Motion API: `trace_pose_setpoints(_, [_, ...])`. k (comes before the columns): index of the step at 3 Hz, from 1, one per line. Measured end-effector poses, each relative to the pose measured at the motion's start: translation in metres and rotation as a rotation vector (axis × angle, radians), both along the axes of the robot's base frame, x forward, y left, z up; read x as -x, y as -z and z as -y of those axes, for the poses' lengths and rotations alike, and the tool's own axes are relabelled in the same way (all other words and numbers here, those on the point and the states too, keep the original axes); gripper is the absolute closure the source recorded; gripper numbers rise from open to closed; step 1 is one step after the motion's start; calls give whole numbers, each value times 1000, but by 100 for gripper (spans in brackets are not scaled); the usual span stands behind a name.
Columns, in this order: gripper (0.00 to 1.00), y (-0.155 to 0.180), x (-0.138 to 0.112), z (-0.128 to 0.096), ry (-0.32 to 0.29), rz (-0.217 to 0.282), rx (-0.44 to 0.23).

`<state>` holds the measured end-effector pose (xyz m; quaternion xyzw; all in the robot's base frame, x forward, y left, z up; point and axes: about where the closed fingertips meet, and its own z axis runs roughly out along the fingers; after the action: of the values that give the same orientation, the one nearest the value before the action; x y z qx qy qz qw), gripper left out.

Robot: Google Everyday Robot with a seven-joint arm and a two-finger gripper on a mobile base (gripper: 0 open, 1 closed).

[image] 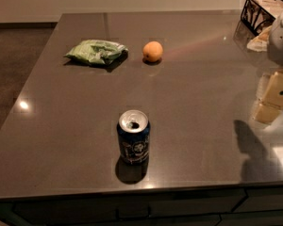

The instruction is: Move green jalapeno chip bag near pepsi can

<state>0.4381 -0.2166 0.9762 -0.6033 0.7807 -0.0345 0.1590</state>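
The green jalapeno chip bag (95, 52) lies crinkled on the far left part of the dark countertop (198, 79). The pepsi can (133, 143) stands upright near the front edge, dark blue with a silver opened top. My gripper (273, 99) is at the right edge of the view, cream-coloured, well above the counter. It is far to the right of both the bag and the can, and it holds nothing that I can see.
A round orange fruit (153, 51) sits just right of the bag. A black wire basket (262, 11) stands at the far right corner. The counter's left edge drops to the carpeted floor (9, 69).
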Motion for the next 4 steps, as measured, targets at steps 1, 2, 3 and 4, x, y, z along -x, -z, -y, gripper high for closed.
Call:
trace_pose_setpoints(1, [0,-1,-7,-4,2,16,-5])
trace_pose_setpoints(2, [0,-1,-38,-17,1,48,-46])
trace_pose_setpoints(3, [0,-3,-81,-41,-13,80,-83])
trace_pose_setpoints(4, [0,-5,-121,-70,-36,110,-121])
